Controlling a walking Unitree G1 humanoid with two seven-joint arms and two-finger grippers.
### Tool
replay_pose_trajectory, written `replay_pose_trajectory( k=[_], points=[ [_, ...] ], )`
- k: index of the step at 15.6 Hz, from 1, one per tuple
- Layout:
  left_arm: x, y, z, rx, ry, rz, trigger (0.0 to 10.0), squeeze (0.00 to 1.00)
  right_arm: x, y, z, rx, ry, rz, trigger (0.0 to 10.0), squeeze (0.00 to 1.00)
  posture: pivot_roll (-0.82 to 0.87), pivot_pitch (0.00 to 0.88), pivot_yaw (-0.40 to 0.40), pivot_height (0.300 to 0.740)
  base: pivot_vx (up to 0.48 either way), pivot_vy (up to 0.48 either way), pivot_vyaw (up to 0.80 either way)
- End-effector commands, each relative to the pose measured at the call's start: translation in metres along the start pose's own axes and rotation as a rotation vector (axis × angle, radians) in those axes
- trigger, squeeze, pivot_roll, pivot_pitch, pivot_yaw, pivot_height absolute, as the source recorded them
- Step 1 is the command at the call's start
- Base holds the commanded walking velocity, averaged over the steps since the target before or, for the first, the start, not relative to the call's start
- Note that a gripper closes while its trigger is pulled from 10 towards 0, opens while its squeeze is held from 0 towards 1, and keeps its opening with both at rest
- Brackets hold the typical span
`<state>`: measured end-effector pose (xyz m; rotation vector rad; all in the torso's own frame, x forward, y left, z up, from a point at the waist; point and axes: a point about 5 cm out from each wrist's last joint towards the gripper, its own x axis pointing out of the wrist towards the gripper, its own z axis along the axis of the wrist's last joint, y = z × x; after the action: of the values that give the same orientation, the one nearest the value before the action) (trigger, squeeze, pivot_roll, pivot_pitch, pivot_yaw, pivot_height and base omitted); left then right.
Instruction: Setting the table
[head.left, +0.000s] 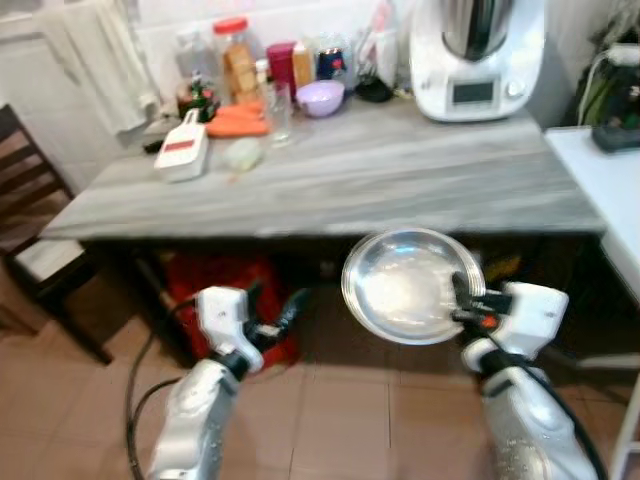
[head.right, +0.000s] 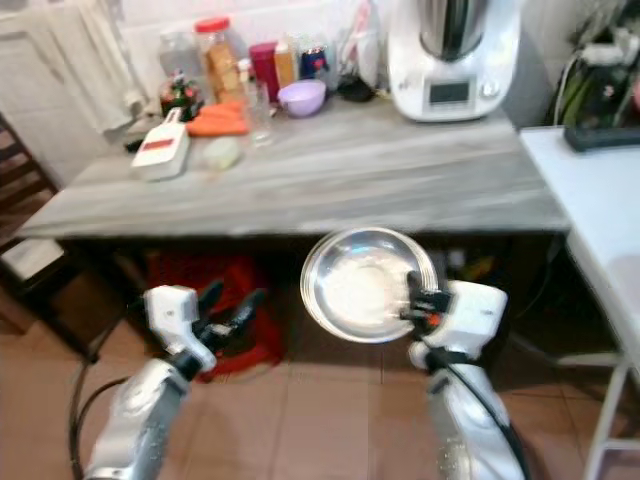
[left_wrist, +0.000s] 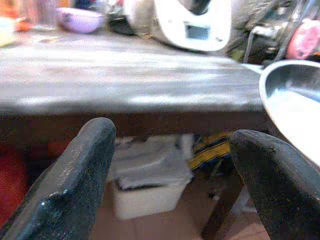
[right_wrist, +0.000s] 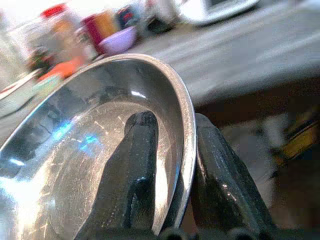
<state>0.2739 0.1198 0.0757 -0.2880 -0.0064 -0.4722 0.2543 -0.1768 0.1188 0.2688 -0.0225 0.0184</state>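
You've got the shallow round stainless-steel bowl (head.left: 412, 285) pinched by its rim in your right gripper (head.left: 462, 300), one black finger inside the rim and one outside, as the right wrist view shows plainly, and the bowl hangs tilted toward you in front of the table's near edge, higher than the tabletop. So by my reading this is the carry-in step: dish in hand, not yet set down. Your left gripper (head.left: 268, 318) hovers low and off to the left with its fingers spread wide and nothing between them. What the next move calls for, I'd say, is a move forward over the table first, because the bowl is already higher than that front edge, and then a levelling of the wrist so it lands flat rather than on its lip. Look at the long grey wood-grain table (head.left: 400, 180): the whole near and middle stretch is bare, so you have plenty of landing room straight ahead. The clutter sits at the back: a white kitchen machine with a steel jug (head.left: 478, 55) at the right rear, a small lilac bowl (head.left: 320, 97) beside a clear drinking glass (head.left: 279, 110), jars and bottles behind them, something orange (head.left: 238, 121) and a white slicer with a red panel (head.left: 183, 150) toward the left. A dark wooden chair (head.left: 30, 215) stands at the left end, a white side table (head.left: 605, 180) at the right, a red plastic stool under the table, terracotta tiles underfoot.
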Motion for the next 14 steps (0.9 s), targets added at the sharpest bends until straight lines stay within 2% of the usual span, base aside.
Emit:
replay_pose_trajectory(
  k=[1,6,9,14],
  points=[
    [-0.0039,0.0109,0.0065,0.034,-0.006,0.029,10.0,0.0,0.0024,0.0116,0.0012,0.022,-0.015,0.035,10.0,0.0,-0.05,0.0,0.117,0.74,0.48,0.0,-0.56],
    [-0.0034,0.0098,0.0059,0.033,-0.002,0.026,10.0,0.0,0.0026,0.0126,0.0012,0.009,-0.017,0.039,10.0,0.0,-0.05,0.0,0.12,0.74,0.477,0.0,0.0],
    [-0.0032,0.0089,0.0057,0.033,-0.002,0.025,10.0,0.0,0.0038,0.0144,0.0021,0.003,-0.024,0.049,10.0,0.0,-0.05,0.0,0.121,0.74,0.472,0.0,0.67],
    [-0.0048,0.0097,0.0032,0.036,0.012,0.033,10.0,0.0,0.0053,0.0129,0.0005,0.014,-0.019,0.031,10.0,0.0,-0.05,0.0,0.118,0.74,0.421,0.0,0.0]
  ],
)
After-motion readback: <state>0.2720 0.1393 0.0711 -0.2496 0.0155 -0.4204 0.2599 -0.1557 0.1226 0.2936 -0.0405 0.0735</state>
